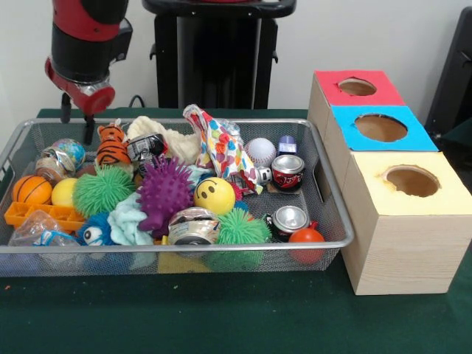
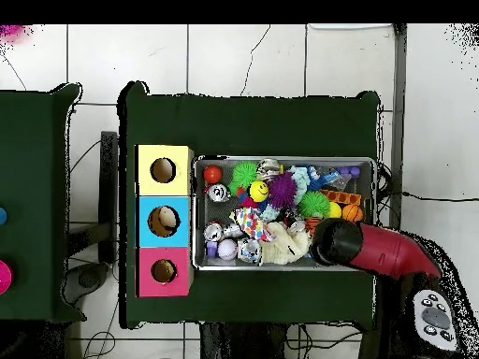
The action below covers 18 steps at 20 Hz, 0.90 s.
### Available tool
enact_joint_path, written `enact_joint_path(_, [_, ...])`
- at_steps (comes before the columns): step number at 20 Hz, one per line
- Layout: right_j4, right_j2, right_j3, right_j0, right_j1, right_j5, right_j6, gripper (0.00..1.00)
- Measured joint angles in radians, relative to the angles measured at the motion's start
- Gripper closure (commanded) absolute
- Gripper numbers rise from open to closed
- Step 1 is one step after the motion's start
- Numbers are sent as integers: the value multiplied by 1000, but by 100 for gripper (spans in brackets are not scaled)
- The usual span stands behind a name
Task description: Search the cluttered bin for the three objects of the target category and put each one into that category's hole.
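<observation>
- The gripper (image 1: 77,125) hangs over the far corner of the wire mesh bin (image 1: 335,221), near the tiger toy (image 1: 113,144); only two dark prongs show below the arm's red and silver wrist, so I cannot tell how far apart the fingers are or whether they hold anything.
- The target category is not stated. Candidates lie mixed in the bin: drink cans (image 1: 287,171), a baseball (image 1: 259,151), a mini basketball (image 1: 32,189), a yellow smiley ball (image 1: 214,195), and spiky rubber balls (image 1: 164,192).
- The wooden box with three holes stands just beside the bin: red hole (image 1: 357,87), blue hole (image 1: 380,127), yellow hole (image 1: 411,181). In the overhead view something pale seems to sit in the blue one.
- Risks, as I judge them: tight packing could make a grasp snag a neighbour; round balls may slip free; the crumpled polka-dot wrapper (image 1: 221,144) hides things beneath.
- The bin and box rest on a dark green table cover (image 1: 221,317); beyond it are a pale tiled floor (image 2: 234,56) and loose cables.
</observation>
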Motion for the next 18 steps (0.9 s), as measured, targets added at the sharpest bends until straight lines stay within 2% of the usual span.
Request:
enact_joint_path(8, [-23,73,7,-1,1,-64,0,0])
enact_joint_path(18, [-23,91,7,11,1,-72,0,0])
